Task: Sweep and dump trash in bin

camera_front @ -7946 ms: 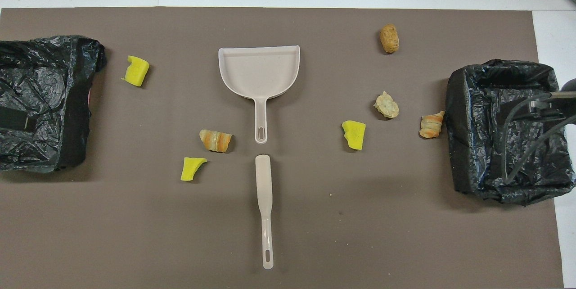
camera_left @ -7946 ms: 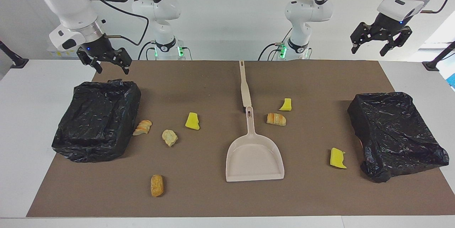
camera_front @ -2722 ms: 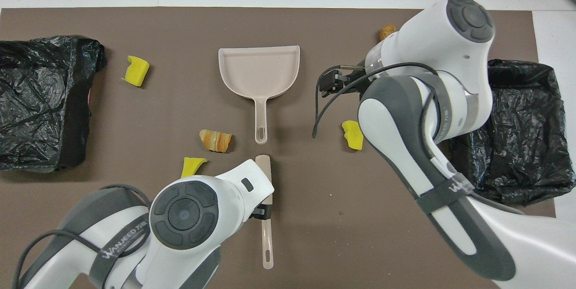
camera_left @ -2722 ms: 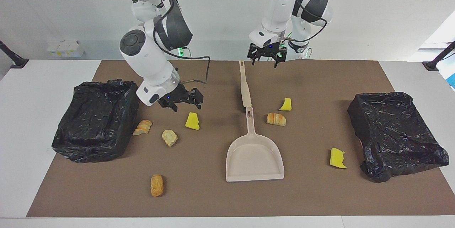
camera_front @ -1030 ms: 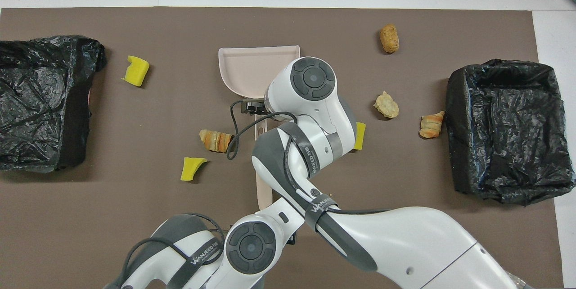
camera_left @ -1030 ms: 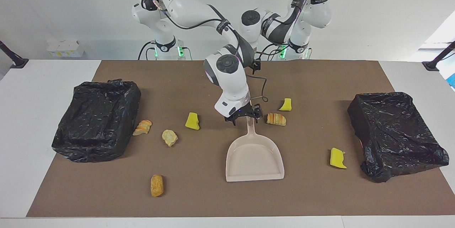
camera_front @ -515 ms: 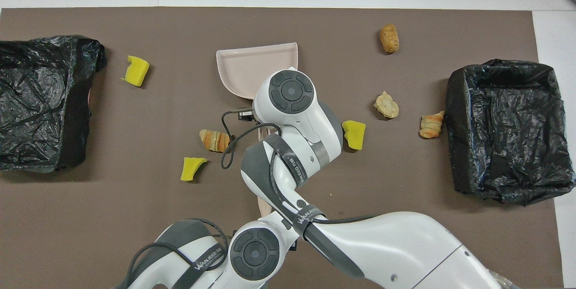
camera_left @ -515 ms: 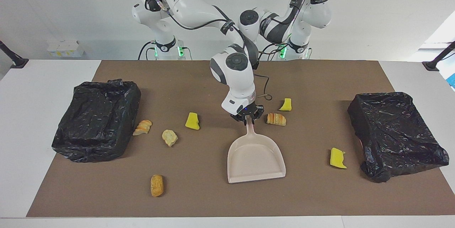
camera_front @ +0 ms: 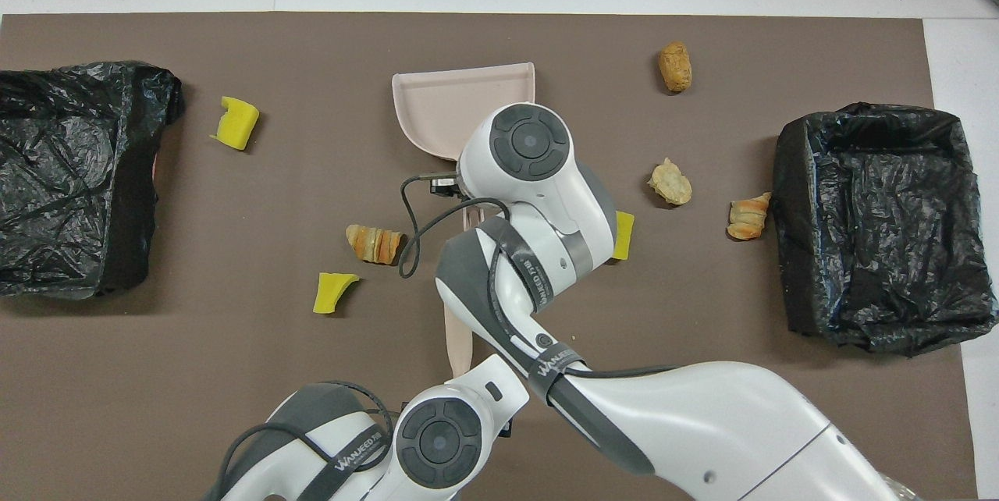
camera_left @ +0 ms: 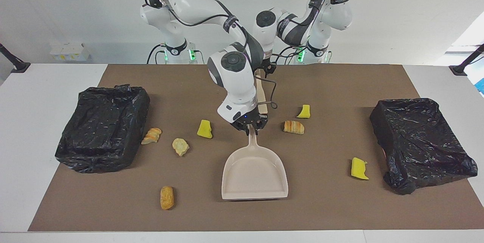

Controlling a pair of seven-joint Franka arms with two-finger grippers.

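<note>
- The right end effector (camera_left: pixel 249 125) is closed on the handle of the beige dustpan (camera_left: pixel 254 176), in the middle of the brown mat (camera_left: pixel 332 205) on the tabletop (camera_left: pixel 22 122).
- The left end effector (camera_left: pixel 267 67) is closing on the beige brush (camera_left: pixel 260 93), which lies nearer to the robots than the dustpan.
- The trash is 7 small pieces on the mat: 3 yellow wedges (camera_left: pixel 204 129) and 4 bread bits (camera_left: pixel 293 127).
- 2 black bins (camera_left: pixel 102 127) sit at the 2 ends of the mat.

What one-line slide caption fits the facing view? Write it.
Right gripper grips the dustpan handle, left gripper at the brush, trash scattered around.
</note>
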